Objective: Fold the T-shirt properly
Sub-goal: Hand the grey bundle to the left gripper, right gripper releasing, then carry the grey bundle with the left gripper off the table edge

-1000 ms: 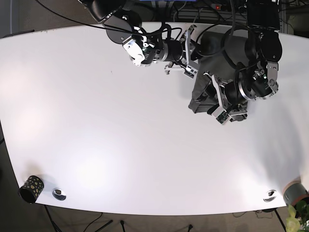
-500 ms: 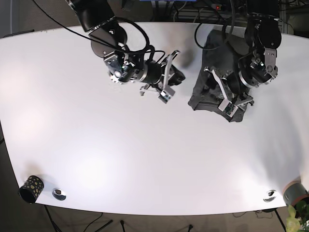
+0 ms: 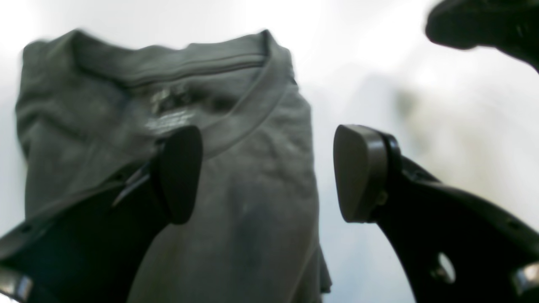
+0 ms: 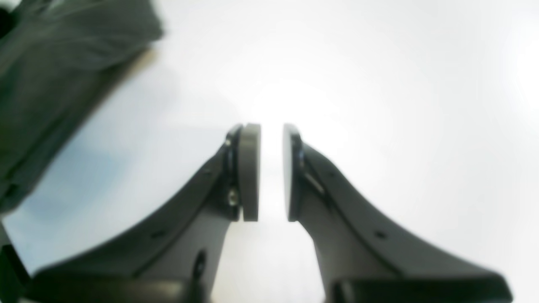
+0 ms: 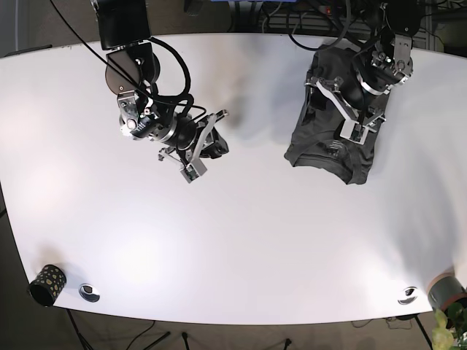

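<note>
1. At the far right of the table [image 5: 241, 240], the left gripper [image 3: 267, 172] is hanging over the T-shirt [image 5: 332, 142] with its jaws spread wide and nothing between them; one dark pad [image 3: 179, 172] is showing in front of the cloth and the other pad [image 3: 360, 172] in front of bare white surface.
2. Beneath that gripper, the T-shirt [image 3: 236, 160] is lying as a folded grey bundle, its ribbed collar [image 3: 236, 126] and a pale neck label [image 3: 166, 120] facing up toward the wrist camera; the wrist picture is blurred, so finer creases cannot be read.
3. Toward the middle-left of the table, the right gripper [image 5: 208, 146] is hovering above bare white surface, well apart from the shirt.
4. Between its two pale pads [image 4: 250, 172] only a narrow slit of white is showing, so the jaws are standing nearly together and are gripping nothing.
5. At the upper left corner of the right wrist view, a dark edge of the T-shirt [image 4: 63, 54] is showing, blurred.
6. Along the near edge of the table, a spotted black cup [image 5: 47, 284] is standing at the left corner, a small round metal fitting [image 5: 89, 292] is sitting just beside it, and a second fitting [image 5: 408, 295] is sitting near the right corner.
7. Beyond the right corner, a grey pot [image 5: 446, 290] with pale leaves is standing partly out of frame.
</note>
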`<state>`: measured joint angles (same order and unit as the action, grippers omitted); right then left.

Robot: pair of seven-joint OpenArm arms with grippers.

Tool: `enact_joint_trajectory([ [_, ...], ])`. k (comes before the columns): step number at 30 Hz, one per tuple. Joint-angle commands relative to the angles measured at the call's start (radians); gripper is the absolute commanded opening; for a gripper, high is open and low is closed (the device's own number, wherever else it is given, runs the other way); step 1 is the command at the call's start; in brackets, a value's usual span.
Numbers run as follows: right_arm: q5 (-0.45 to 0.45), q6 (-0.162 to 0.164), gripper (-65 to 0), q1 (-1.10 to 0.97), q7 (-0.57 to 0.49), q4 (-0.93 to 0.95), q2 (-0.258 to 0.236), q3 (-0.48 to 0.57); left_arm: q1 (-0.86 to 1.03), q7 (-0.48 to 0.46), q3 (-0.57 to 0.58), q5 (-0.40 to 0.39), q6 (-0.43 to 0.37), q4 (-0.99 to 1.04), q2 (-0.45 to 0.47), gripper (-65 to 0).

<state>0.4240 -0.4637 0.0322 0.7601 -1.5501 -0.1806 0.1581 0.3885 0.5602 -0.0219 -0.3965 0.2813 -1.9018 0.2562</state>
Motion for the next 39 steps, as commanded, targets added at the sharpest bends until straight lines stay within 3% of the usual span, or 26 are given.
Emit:
enact_joint_trajectory([
  [1, 0.02, -0.007, -57.1, 0.019, -0.024, -0.017, -0.004, -0.013, 0.014, -0.09, -0.006, 0.029, -0.018, -0.018, 0.007, -19.3],
  [5, 0.02, -0.007, -57.1, 0.019, -0.024, -0.017, -0.006, -0.035, 0.045, -0.142, -0.006, 0.109, -0.057, -0.009, -0.005, -19.3],
  [13, 0.02, -0.007, -57.1, 0.021, -0.024, 0.02, -0.004, -0.039, 0.068, -0.256, -0.006, 0.189, -0.066, 0.135, -0.033, -19.7],
  [19, 0.02, -0.007, -57.1, 0.021, -0.024, 0.021, -0.004, -0.039, 0.068, -0.342, -0.01, 0.187, -0.066, 0.299, -0.034, -19.7],
  [26, 0.02, -0.007, -57.1, 0.022, -0.024, 0.021, -0.004, -0.039, 0.068, -0.342, -0.013, 0.183, -0.061, 0.416, -0.027, -19.7],
  [30, 0.02, -0.007, -57.1, 0.022, -0.024, 0.021, -0.004, -0.039, 0.068, -0.34, -0.086, 0.183, -0.057, 0.451, 0.016, -19.4],
  [39, 0.02, -0.007, -57.4, 0.015, -0.024, 0.02, -0.001, -0.039, -0.006, -0.34, -0.35, 0.187, 0.163, 0.658, 0.144, -19.7],
])
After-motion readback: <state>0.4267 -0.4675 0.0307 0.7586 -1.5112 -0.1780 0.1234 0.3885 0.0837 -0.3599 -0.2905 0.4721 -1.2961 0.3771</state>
